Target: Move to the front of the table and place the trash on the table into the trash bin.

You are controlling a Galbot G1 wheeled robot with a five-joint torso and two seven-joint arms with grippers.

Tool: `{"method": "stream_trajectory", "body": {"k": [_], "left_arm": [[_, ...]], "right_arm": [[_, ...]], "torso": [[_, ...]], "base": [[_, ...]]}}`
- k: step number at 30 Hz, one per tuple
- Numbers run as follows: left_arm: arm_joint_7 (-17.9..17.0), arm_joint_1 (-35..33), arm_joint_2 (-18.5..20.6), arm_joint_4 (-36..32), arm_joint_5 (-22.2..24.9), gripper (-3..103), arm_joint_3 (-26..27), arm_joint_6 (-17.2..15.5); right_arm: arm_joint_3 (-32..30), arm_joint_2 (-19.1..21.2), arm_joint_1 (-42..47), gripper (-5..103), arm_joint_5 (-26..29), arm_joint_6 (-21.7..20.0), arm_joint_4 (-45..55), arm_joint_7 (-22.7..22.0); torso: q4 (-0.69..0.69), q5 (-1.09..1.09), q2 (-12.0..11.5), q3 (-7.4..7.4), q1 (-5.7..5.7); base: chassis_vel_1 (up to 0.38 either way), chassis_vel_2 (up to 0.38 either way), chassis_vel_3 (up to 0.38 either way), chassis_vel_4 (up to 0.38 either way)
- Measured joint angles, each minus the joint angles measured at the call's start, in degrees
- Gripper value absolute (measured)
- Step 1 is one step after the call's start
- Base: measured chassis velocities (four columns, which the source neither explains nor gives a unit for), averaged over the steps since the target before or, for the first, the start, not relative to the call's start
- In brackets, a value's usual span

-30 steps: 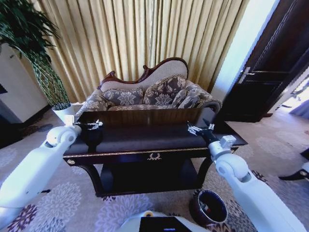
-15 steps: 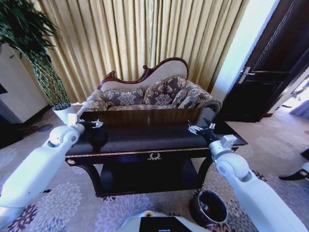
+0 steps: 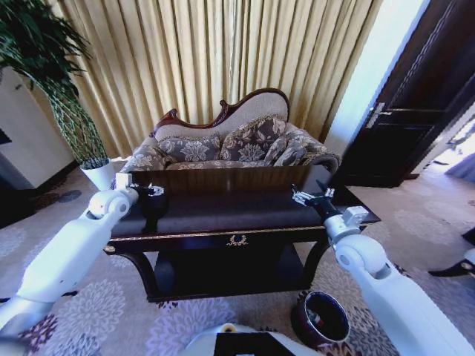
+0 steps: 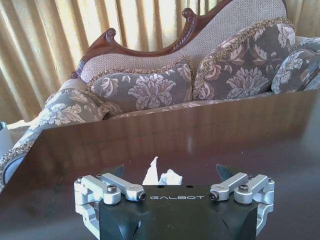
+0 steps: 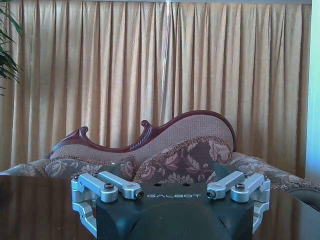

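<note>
Since the earlier frames the left arm has swung inward along the table (image 3: 223, 211): the left gripper (image 3: 152, 191) now sits further toward the centre, over the left part of the dark top. The right gripper (image 3: 312, 197) has barely shifted and hovers over the right end. Judgement: the left arm is lining up on the remaining trash.

Left wrist view: left gripper (image 4: 170, 172) has its fingers spread wide, with the white crumpled scrap (image 4: 161, 177) lying on the tabletop between them, just ahead of the palm. The scrap has no clear long axis; one peak stands upward. Right gripper (image 5: 170, 175) is likewise spread, holding nothing. The trash bin (image 3: 321, 318) stands on the carpet by the table's right leg.
</note>
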State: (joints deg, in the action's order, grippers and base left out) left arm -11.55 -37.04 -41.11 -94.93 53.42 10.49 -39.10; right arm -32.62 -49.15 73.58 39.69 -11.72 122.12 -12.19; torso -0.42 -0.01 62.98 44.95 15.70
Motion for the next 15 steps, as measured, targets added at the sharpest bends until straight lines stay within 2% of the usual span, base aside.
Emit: {"method": "stream_trajectory", "body": {"k": [15], "left_arm": [[-0.30, -2.37, -0.66, -0.84, 0.16, 100, 1.84, -0.69]], "right_arm": [[-0.30, -0.15, 0.21, 100, -0.25, 0.27, -0.33, -0.03]], "torso": [[0.00, 0.00, 0.00, 0.00, 0.00]], "base": [[0.000, 0.000, 0.000, 0.000]]}}
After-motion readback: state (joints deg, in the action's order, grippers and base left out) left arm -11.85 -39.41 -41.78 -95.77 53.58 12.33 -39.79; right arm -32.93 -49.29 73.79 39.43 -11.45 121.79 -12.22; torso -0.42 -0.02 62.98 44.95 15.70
